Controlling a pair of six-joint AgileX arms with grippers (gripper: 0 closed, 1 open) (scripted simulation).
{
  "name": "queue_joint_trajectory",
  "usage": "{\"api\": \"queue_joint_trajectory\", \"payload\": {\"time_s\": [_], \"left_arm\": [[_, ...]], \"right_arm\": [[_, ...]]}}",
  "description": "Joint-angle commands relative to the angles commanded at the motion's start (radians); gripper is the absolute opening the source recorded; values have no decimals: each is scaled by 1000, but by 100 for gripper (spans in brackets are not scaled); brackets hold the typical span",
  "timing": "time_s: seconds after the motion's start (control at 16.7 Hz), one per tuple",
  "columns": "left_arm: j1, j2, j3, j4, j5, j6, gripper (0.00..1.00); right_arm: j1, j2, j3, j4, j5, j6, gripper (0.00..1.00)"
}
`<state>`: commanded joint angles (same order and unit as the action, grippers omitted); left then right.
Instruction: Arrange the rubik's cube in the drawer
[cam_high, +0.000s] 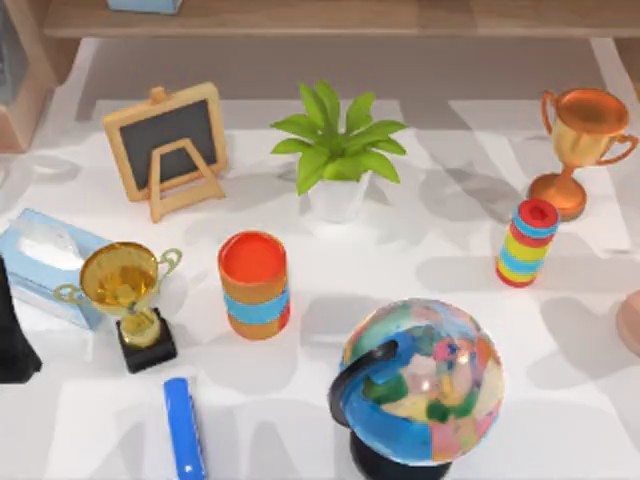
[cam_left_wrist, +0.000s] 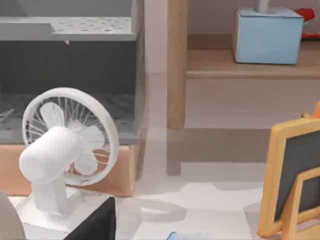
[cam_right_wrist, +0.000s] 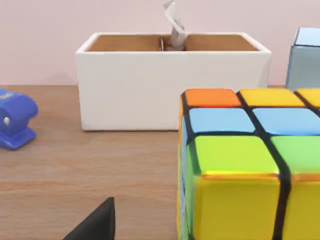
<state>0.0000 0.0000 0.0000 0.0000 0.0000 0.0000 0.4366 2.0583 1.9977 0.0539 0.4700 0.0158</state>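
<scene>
The cube (cam_right_wrist: 247, 165) stands on a wooden shelf (cam_right_wrist: 75, 170), seen close up from the right wrist view, just in front of a white box (cam_right_wrist: 170, 85) with a bit of paper sticking out of it. A blue stapler-like tool (cam_right_wrist: 14, 117) lies on the same shelf, well apart from the cube. One dark fingertip (cam_right_wrist: 97, 222) of the right gripper shows low beside the cube, not touching it; whether that gripper is apart or together cannot be told from this.

The left arm (cam_high: 15, 335) sits at the left edge of the desk (cam_high: 420, 270), next to a tissue box (cam_high: 40, 260). Its wrist view looks toward a white fan (cam_left_wrist: 65, 150) and a grey cabinet-like unit (cam_left_wrist: 70, 75), which may hold the drawer, though that is unsure. A dark finger (cam_left_wrist: 97, 222) shows low in that view, and the state of the left gripper cannot be told either.

By the look of it, the cube is light, stiff and boxy, with glossy plastic faces that could slip under a weak pinch. The best hold is likely on two opposite flat faces, square on and near the middle height, not on corners or edges, so it will not twist out. The white box stands close behind, so there seems little room to reach past the cube on that side. The cube is not yet gripped, and the task appears to be at its start
</scene>
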Motion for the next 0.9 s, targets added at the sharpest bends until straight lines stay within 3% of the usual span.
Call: {"api": "queue_joint_trajectory", "payload": {"time_s": [0.18,0.9], "left_arm": [[0,0,0,0,0,0,100],[0,0,0,0,0,0,100]], "right_arm": [[0,0,0,0,0,0,100],[0,0,0,0,0,0,10]]}}
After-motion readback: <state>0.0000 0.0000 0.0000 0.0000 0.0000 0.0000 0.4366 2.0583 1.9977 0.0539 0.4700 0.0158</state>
